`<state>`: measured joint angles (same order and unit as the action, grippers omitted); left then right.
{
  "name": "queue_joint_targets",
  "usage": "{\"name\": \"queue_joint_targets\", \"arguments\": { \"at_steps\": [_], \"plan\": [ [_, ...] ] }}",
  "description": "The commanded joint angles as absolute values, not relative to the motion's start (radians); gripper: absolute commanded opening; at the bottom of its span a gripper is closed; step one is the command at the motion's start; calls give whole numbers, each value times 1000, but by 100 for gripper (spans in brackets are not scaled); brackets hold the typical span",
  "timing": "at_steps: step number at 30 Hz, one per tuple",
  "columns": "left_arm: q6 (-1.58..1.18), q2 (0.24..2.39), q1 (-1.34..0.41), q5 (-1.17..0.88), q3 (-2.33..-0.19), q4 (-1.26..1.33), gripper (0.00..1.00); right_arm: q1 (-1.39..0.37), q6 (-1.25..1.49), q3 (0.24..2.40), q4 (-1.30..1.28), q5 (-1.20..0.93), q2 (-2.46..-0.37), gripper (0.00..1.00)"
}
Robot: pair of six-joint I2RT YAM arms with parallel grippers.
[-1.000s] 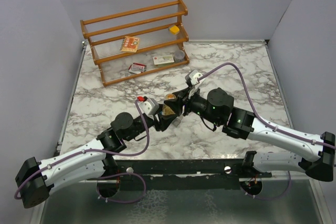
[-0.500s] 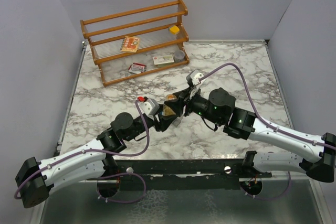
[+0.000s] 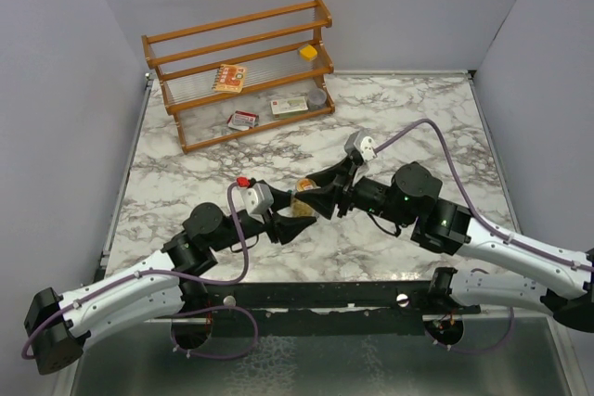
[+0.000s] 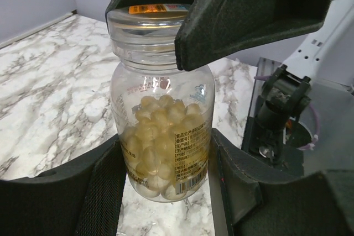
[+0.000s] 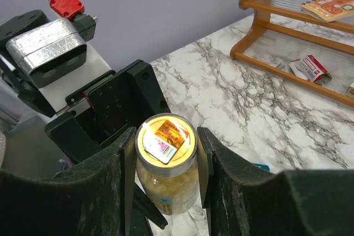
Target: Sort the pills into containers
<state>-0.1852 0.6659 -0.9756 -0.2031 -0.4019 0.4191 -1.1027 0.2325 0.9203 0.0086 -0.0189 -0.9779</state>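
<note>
A clear bottle (image 3: 303,199) full of pale yellow pills is held upright in the air above the marble table. My left gripper (image 3: 297,212) is shut on its body; in the left wrist view the bottle (image 4: 163,131) sits between my two black pads. My right gripper (image 3: 321,198) comes from the right and is shut on the bottle's cap (image 5: 166,139), which bears an orange label. The right fingers (image 4: 249,15) cover the cap in the left wrist view. A small teal-blue piece (image 5: 260,167) shows on the table beside my right finger. The rest of the containers strip is hidden.
A wooden rack (image 3: 241,71) stands at the back left with flat printed packets (image 3: 229,77), a yellow item (image 3: 307,51) and a grey cup (image 3: 318,96). The rack (image 5: 287,31) also shows in the right wrist view. Walls close in on the left and right.
Both grippers and the bottle between them have shifted a little toward the near edge. The left arm has drawn back and the right wrist has moved right. Both holds look unchanged.
</note>
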Motion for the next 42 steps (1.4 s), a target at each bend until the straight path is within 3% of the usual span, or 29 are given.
{"name": "queue_joint_targets", "arguments": {
  "at_steps": [1,17,42],
  "plan": [
    [-214,644,-975,-404,-432,486,0,-1106,236,897,53,-125,-948,2],
    [-307,596,-975,-793,-474,560,0,-1106,198,875,59,-277,-864,2],
    [-382,625,-1005,-1047,-504,622,0,-1107,-3,995,24,-426,-872,2]
  ]
}}
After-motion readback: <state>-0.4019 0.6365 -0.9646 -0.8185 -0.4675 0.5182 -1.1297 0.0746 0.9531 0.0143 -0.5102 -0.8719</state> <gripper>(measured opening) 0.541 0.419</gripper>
